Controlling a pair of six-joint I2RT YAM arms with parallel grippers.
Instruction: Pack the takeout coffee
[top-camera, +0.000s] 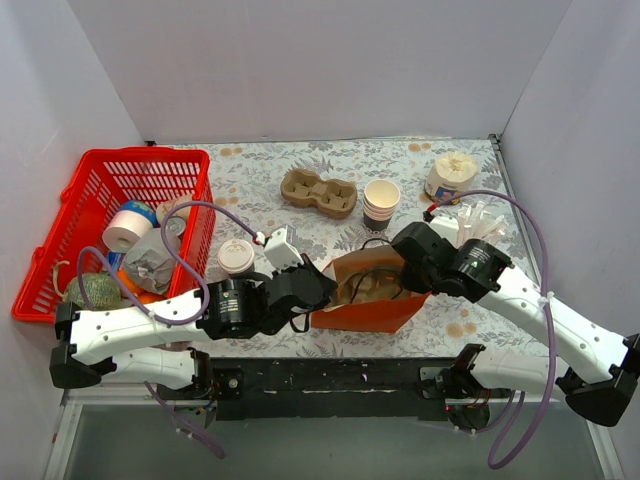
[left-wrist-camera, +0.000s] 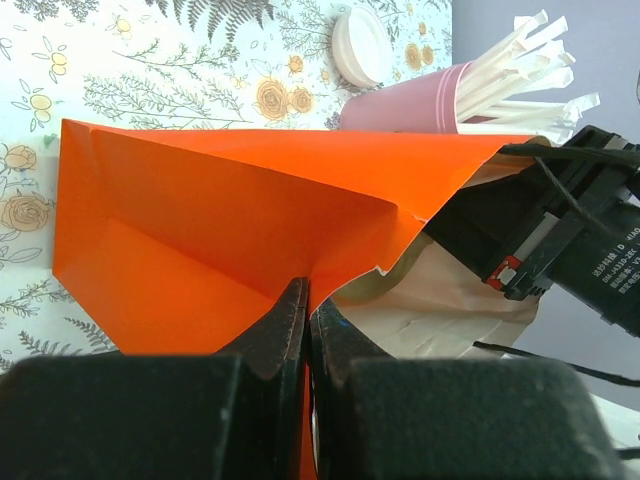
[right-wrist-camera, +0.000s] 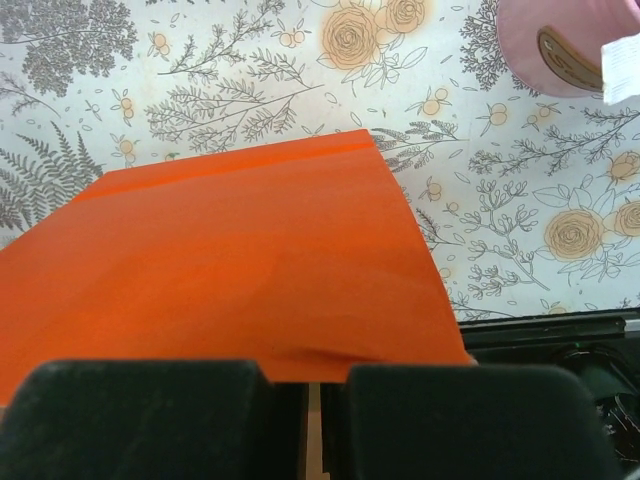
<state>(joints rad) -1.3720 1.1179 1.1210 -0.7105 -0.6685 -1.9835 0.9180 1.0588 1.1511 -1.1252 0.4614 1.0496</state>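
Coffee: takeout coffee stands upright left of the bag, nearer your left hand.
Hands: left and right hand each pinch the bag rim.

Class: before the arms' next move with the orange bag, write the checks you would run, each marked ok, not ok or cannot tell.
1. Left gripper shut on orange bag rim: ok.
2. Right gripper shut on opposite rim: ok.
3. Bag mouth held open: ok.
4. Takeout coffee upright, lid on: ok.
5. Coffee inside bag: not ok, stands outside.
6. Gripper free to lift it: not ok.
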